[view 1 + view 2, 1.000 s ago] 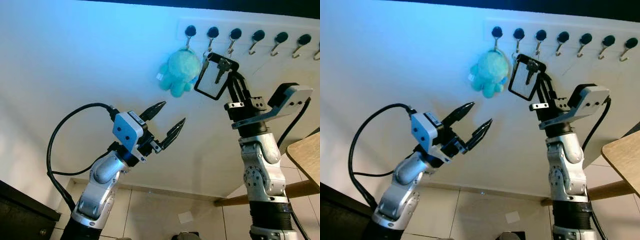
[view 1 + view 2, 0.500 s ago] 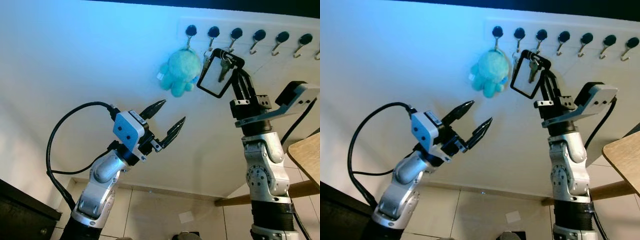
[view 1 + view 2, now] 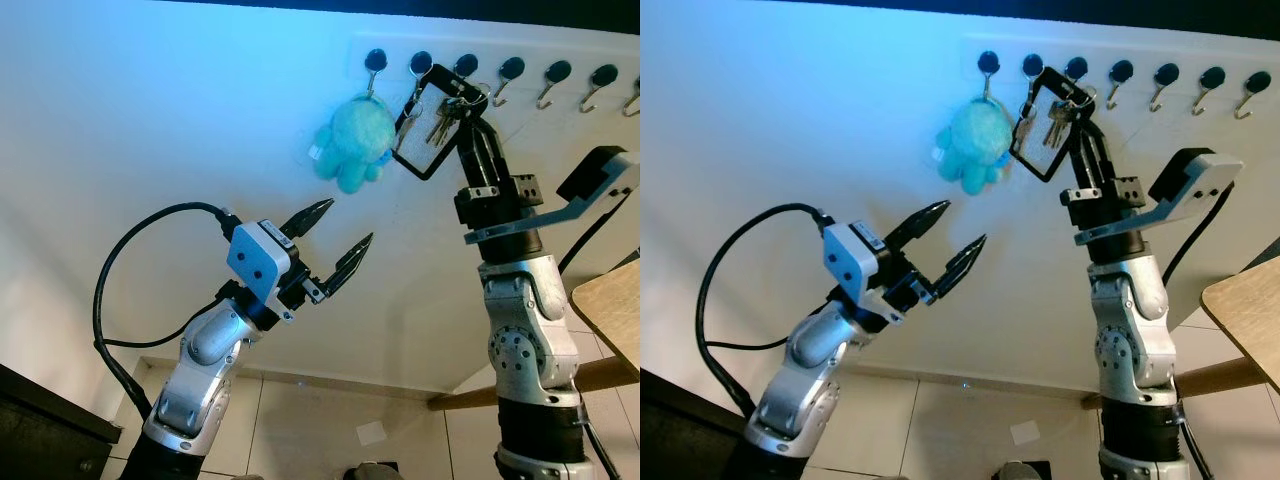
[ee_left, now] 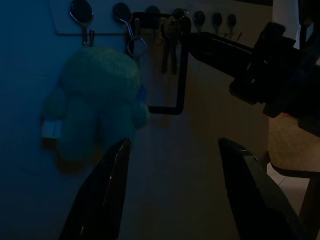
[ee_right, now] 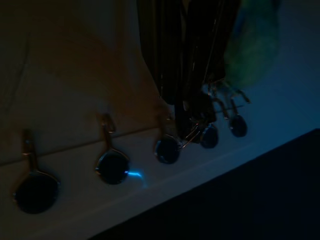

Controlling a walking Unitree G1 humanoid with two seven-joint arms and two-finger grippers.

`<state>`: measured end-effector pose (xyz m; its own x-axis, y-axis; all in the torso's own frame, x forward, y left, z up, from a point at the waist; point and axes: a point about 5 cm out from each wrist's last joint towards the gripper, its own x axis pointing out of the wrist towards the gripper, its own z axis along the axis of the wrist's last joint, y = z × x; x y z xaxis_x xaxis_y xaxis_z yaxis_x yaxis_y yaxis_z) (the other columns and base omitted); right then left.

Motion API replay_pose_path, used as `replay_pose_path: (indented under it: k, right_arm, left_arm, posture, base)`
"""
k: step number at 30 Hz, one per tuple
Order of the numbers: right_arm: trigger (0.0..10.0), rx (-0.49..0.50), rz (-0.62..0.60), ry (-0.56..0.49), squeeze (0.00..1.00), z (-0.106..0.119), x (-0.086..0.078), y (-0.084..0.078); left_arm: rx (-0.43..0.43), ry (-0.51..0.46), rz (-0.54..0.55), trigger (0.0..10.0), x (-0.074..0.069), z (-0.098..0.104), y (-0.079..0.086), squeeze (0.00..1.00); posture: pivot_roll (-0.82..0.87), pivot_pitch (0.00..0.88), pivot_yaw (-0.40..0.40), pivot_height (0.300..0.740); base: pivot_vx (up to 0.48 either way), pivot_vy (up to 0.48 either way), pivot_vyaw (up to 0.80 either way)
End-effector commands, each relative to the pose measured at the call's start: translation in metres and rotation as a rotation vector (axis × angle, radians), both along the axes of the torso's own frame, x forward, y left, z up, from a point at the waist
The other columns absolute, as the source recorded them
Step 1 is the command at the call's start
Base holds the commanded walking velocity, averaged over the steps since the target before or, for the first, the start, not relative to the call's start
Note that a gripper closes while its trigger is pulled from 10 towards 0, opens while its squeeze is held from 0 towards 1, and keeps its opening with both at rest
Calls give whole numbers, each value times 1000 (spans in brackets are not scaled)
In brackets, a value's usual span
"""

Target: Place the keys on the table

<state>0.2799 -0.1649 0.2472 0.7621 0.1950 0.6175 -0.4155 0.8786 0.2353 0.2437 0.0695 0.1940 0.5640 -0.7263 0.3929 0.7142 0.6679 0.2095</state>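
One key bunch [image 3: 441, 108] with black rectangular frame, pinched in our right gripper [image 3: 462, 100] at hook rack [image 3: 512, 72], we judge, for unhooking; left gripper [image 3: 338, 240] spread, empty.

Dim wall, plush toy [image 4: 95, 102] on hook rail [image 4: 150, 17], keys [image 4: 170, 42] beside it, left tool [image 4: 172, 192] fingers apart

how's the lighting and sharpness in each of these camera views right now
Eye views: bright and sharp, with a blue cast on the wall upper left. Left wrist view: dim, but the plush toy and keys are readable. Right wrist view: very dark, hooks barely lit.
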Motion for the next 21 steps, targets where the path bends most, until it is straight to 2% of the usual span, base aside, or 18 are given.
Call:
replay_pose_path:
  k: [1, 8, 13, 21]
  right_arm:
    - [0, 0, 19, -15, 0, 4, -3, 4]
    - [0, 6, -22, -66, 0, 15, -10, 3]
    - [0, -5, -154, 10, 0, -15, -20, -2]
    - [0, -27, -159, 81, 0, -36, -25, 0]
  left_arm:
    - [15, -5, -17, 10000, -2, 1, -3, 0]
    - [18, -7, -24, 10000, -3, 0, -4, 0]
    - [35, 13, -30, 10000, -6, -6, -4, 0]
    - [49, 16, -43, 10000, -8, -9, -5, 0]
  posture:
    - [56, 81, -18, 740]
    - [56, 81, -18, 740]
    - [57, 85, -15, 740]
    - [52, 89, -7, 740]
  base:
    - [0, 0, 0]
    - [0, 0, 0]
    - [0, 0, 0]
    - [0, 0, 0]
